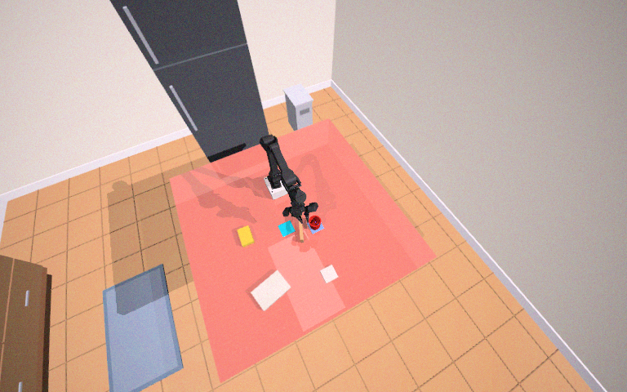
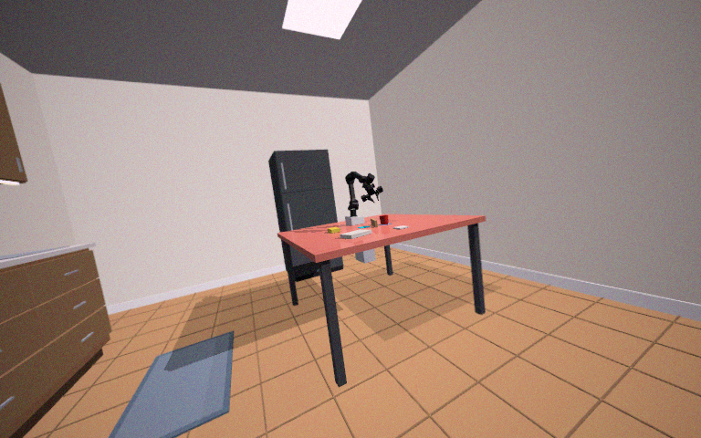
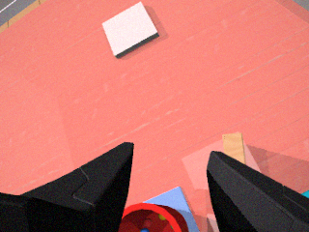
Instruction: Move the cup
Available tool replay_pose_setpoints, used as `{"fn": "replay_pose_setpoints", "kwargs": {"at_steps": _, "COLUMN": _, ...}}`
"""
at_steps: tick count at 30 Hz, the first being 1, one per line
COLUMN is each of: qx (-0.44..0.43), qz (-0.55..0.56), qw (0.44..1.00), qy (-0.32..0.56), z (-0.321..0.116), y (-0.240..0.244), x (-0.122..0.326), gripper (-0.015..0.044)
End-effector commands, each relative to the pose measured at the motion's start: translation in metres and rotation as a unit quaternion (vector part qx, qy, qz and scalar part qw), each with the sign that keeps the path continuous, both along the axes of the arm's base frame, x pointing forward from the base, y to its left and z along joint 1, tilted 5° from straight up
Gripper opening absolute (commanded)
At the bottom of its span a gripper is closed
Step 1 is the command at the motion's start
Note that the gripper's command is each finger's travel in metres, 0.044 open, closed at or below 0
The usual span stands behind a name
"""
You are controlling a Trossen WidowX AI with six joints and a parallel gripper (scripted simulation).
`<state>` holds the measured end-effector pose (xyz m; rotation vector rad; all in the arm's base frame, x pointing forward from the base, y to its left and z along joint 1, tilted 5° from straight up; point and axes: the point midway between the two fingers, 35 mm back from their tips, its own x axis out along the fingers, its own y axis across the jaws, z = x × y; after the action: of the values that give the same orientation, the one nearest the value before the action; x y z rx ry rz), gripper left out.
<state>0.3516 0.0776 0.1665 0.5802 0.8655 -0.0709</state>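
Note:
The red cup stands upright on the blue pad. A yellow marble and part of a blue one show inside it; the rest of its inside is cut off by the wrist view's lower edge. The cyan pad lies to the left of the cup in the top view. My gripper is partly open with nothing between its fingers. It hangs well above the table, tilted, near the cup and not touching it.
A narrow wooden block stands between the two pads. A small white slab, a larger white box and a yellow block lie farther off on the red table.

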Motion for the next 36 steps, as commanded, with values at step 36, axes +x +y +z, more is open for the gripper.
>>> {"fn": "replay_pose_setpoints", "kwargs": {"at_steps": 36, "qx": 0.027, "qz": -0.172, "qw": 0.918, "qy": 0.356, "z": -0.115, "y": 0.063, "x": -0.046, "gripper": 0.0148}}
